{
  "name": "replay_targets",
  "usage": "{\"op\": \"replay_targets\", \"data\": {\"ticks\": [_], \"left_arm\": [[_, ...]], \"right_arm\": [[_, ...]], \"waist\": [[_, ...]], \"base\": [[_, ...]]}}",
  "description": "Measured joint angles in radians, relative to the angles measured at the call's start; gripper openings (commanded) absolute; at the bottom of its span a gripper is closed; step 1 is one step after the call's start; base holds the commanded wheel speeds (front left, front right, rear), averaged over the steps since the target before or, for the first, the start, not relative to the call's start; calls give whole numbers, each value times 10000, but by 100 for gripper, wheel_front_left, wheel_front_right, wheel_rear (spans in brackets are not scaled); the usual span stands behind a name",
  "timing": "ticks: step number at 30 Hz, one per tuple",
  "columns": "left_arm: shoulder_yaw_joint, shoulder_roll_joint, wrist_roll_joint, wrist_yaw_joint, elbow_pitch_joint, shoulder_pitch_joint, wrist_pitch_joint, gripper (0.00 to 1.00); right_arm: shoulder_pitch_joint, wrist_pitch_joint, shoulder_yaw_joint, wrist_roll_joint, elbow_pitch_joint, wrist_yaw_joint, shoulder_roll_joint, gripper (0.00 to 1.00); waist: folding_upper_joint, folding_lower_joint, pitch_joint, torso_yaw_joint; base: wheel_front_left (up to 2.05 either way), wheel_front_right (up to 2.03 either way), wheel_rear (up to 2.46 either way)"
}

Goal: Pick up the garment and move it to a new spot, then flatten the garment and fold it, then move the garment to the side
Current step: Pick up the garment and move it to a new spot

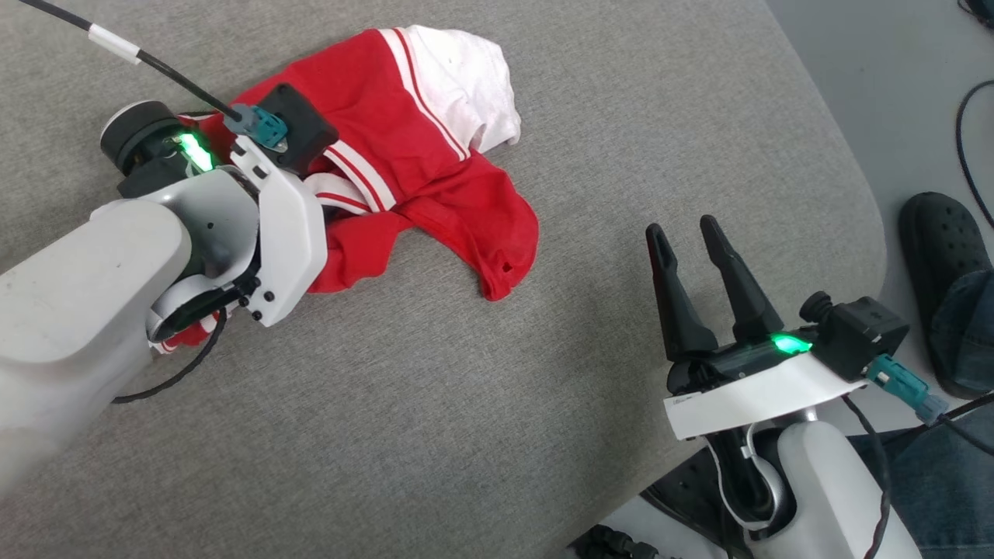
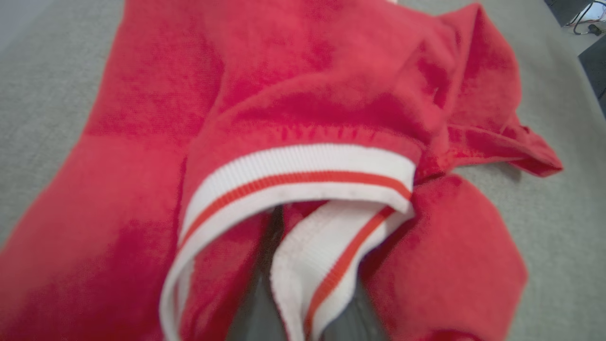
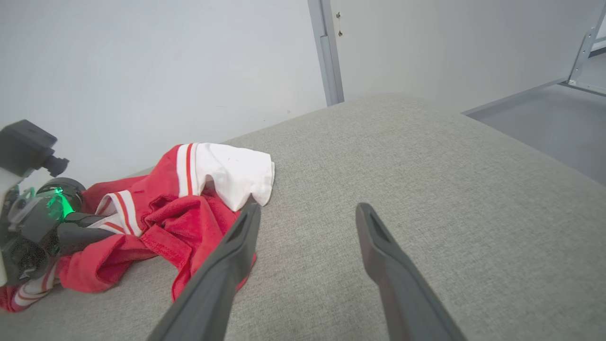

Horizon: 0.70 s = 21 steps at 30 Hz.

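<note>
Your left pincer (image 3: 102, 229) is clamped on the shirt (image 1: 404, 132); in its wrist view the white ribbed trim with the red stripe runs down between the two dark fingers (image 2: 258, 312), which are mostly buried in cloth; in the head view that arm's pale wrist covers the shirt's left part. Your right pincer (image 1: 683, 227) stands with its fingers wide apart and nothing between them; it is over the grey surface (image 1: 466, 404), to the right of the shirt and apart from it. The shirt lies on the far left part of that surface, crumpled and bunched rather than flat; a white sleeve (image 1: 466, 85) edged with red-and-white stripes sits at the far side of the heap; a red flap spreads out toward your right pincer. Past the surface's right edge you have a foot in a black clog (image 1: 943, 248) on the floor, with a leg in blue jeans just beside it.
</note>
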Motion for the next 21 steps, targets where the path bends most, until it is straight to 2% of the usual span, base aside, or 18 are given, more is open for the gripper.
{"op": "replay_targets", "data": {"ticks": [1,4,5,11,16,21], "left_arm": [[0,0,56,0,-42,-5,2,9],[-69,-84,-48,-2,-63,-37,-217,87],[-100,-102,-90,-2,-69,-58,-336,100],[-222,-155,-698,2,-82,-109,-1501,100],[-219,-337,-1561,2,-339,-95,-3281,100],[-198,-368,-2399,2,-140,679,-5198,100]], "right_arm": [[-11,0,-33,-8,-4,-2,0,100],[-65,0,-186,-198,8,-2,0,100],[-80,0,-230,-282,31,0,4,100],[-209,0,-614,-924,228,0,4,100],[-265,0,-953,-1707,518,-2,6,100],[-259,0,-1394,-2475,790,-2,10,100]], "waist": [[0,0,8,27],[0,0,-26,212],[0,0,-57,294],[0,0,-341,903],[0,0,-763,1770],[0,0,-1258,2756]], "base": [[0,0,0],[0,0,0],[0,0,0],[0,0,0],[0,0,0],[0,0,0]]}}
